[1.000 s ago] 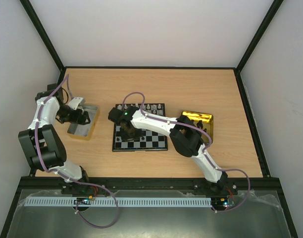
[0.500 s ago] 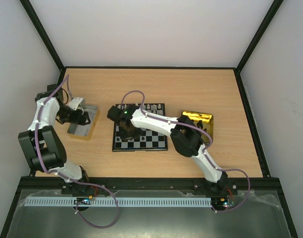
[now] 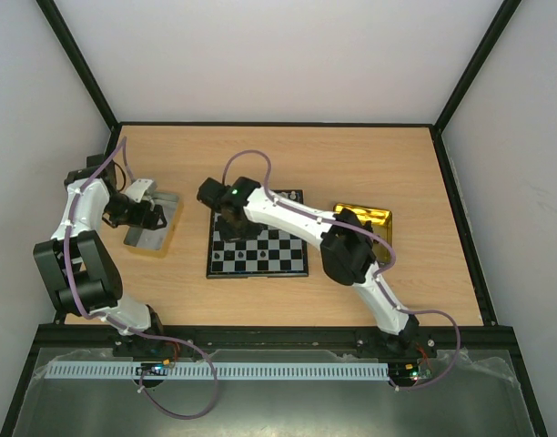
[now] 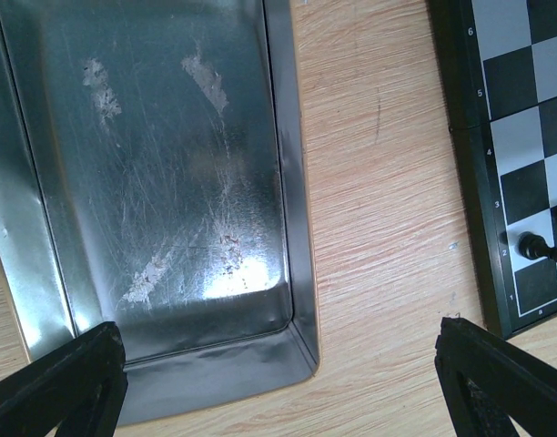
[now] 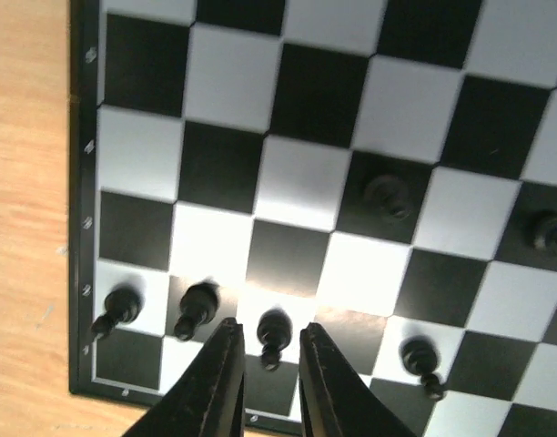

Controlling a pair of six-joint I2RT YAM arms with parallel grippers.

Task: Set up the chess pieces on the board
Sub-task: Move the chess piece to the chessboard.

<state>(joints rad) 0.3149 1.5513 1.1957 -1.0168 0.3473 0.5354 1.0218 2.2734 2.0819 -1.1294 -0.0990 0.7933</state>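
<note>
The board lies mid-table with white pieces along its far row and black pieces near its front left. My right gripper hovers over the board's left side. In the right wrist view its jaws stand slightly apart on either side of a black pawn, with a gap on each side; the pawn stands on a white square. More black pieces stand beside it. My left gripper is wide open and empty over the corner of the silver tray.
The silver tray sits left of the board and shows no pieces inside. A shiny gold tray sits right of the board. The board's edge with two black pieces, one cut off, shows in the left wrist view.
My right gripper has moved from the board's near-left part toward the far side, leaving the black pawn standing. The left arm has not moved.
</note>
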